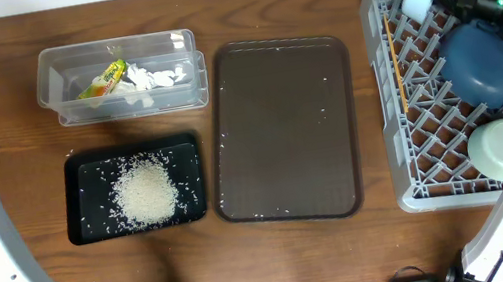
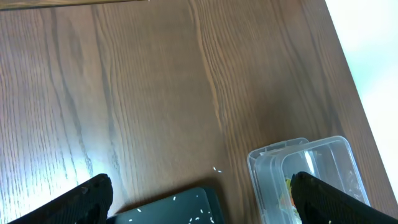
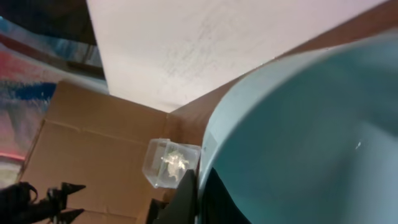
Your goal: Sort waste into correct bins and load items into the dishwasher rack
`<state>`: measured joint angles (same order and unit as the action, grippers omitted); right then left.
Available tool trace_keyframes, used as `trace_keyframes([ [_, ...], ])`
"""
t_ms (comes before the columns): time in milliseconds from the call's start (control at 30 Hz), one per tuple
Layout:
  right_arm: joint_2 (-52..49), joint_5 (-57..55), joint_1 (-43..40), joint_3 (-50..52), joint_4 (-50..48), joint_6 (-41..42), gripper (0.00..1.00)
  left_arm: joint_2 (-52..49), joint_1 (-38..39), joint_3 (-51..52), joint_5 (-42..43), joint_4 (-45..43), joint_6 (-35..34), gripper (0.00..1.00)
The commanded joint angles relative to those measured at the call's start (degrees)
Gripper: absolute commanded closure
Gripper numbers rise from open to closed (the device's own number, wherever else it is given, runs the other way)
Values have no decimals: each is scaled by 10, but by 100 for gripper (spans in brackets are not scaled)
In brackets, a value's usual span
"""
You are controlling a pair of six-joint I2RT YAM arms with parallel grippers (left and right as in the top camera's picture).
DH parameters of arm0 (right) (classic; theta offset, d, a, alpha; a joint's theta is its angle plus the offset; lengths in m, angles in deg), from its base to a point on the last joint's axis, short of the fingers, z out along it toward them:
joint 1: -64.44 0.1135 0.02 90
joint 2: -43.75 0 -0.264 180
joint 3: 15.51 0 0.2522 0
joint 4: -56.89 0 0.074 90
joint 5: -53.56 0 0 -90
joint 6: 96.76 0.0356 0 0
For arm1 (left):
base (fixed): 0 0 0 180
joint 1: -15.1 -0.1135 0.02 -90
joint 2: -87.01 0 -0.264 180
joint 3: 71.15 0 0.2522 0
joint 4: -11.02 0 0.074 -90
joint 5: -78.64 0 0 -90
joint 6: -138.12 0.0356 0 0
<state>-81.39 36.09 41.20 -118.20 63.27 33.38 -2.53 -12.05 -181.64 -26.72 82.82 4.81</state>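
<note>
Nearest the robot, the black tray (image 1: 80,173) lies with its long side running left to right. A heap of rice (image 1: 145,193) sits in its middle with loose grains around it. Beside it the brown serving tray (image 1: 274,77) runs near to far and carries a few stray grains.

In the rack (image 1: 387,89) on the right, a pale green bowl (image 1: 494,148) sits in the near part, its edge cut off by the right arm. Farther in, the dark blue plate (image 1: 482,64) is half under that arm, so its tilt is hard to judge. The chopsticks (image 1: 394,63) lie along the rack's left wall, pointing near to far.

Beyond the black tray, the clear container (image 1: 51,87) lies left to right. It holds the wrapper (image 1: 102,82), set diagonally, and the tissue (image 1: 155,77).

The left gripper (image 2: 208,202) hangs wide open above the table (image 2: 124,93) with nothing between its fingers. Only its wrist view shows this, with the black tray's corner and the container's end below.

The right gripper (image 3: 199,193) is at the rack's far end. Its jaws are narrow, pinching the rim of the held bowl (image 3: 311,137). The overhead view gives only a pale shape there.
</note>
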Motion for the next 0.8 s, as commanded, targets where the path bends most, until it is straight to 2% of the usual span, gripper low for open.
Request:
trace_keyframes([
  [0,-19,-57,-12,5,24,6,89,0,-1,2,-3,0,-1,7],
  [133,6,-102,-15,5,75,-17,87,0,-1,2,-3,0,-1,7],
  [333,95,-271,-15,5,253,-109,83,0,-1,2,-3,0,-1,7],
  [467,158,-368,-14,5,349,-141,81,0,-1,2,-3,0,-1,7],
  [600,213,-417,-13,5,397,-153,80,0,-1,2,-3,0,-1,7],
  [767,261,-423,-2,5,411,-156,81,0,-1,2,-3,0,-1,7],
])
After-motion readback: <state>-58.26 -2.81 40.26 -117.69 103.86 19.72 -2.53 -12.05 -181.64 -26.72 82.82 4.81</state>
